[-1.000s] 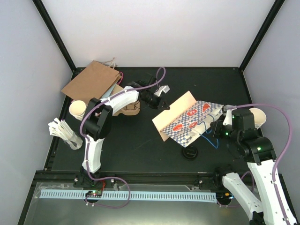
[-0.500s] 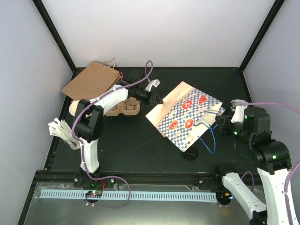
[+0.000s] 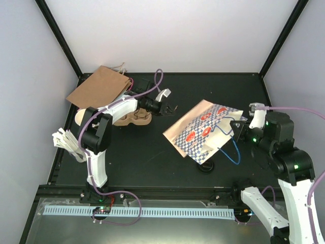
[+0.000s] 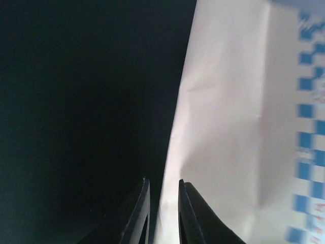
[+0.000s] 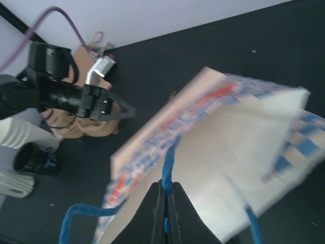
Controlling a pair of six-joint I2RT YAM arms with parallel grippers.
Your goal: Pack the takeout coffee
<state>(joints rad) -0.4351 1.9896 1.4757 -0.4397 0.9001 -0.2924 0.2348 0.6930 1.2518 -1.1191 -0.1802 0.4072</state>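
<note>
Peeking out on the table (image 3: 127,152), the coffee (image 3: 205,166) lay at the bag's (image 3: 203,132) near edge.
My right gripper (image 5: 165,185) was clamped on the bag's blue handle (image 5: 167,161); my left gripper (image 4: 163,183) hung beside the bag, fingers slightly apart, empty.

Black lid (image 3: 206,168) partly hidden by checked bag (image 3: 200,133), bag blurred in right wrist view

Left arm (image 3: 120,109) outstretched, jaws ajar; right arm (image 3: 277,137) bent, jaws pinched

Overhead camera looks down; both wrist cameras closely face the bag (image 3: 203,133)
</note>
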